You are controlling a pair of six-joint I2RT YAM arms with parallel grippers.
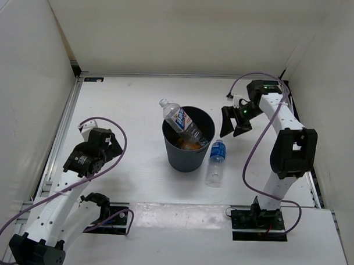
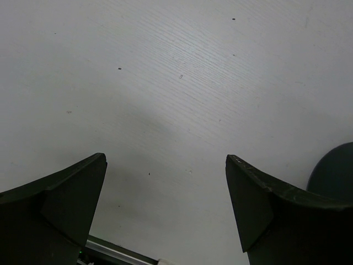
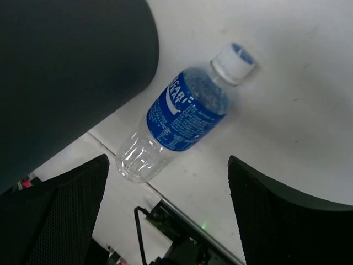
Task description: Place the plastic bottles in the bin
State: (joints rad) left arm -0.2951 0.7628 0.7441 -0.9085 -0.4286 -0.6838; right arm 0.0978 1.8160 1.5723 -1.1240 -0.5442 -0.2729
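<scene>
The dark bin (image 1: 187, 159) stands mid-table. A clear white-and-blue-labelled bottle (image 1: 180, 121) leans out over its far-left rim, cap up. An orange bottle (image 1: 190, 145) lies inside at the bottom. The blue-labelled bottle (image 1: 216, 161) lies on the table just right of the bin; in the right wrist view it (image 3: 182, 116) lies beside the bin wall (image 3: 66, 77), cap up-right. My right gripper (image 1: 230, 128) (image 3: 168, 210) is open and empty, raised above the table up-right of this bottle. My left gripper (image 1: 111, 146) (image 2: 165, 204) is open and empty over bare table, left of the bin (image 2: 333, 171).
White walls enclose the table (image 1: 125, 107) on three sides. A metal rail (image 1: 61, 128) runs along the left edge. Arm bases and cables sit at the near edge (image 1: 258, 219).
</scene>
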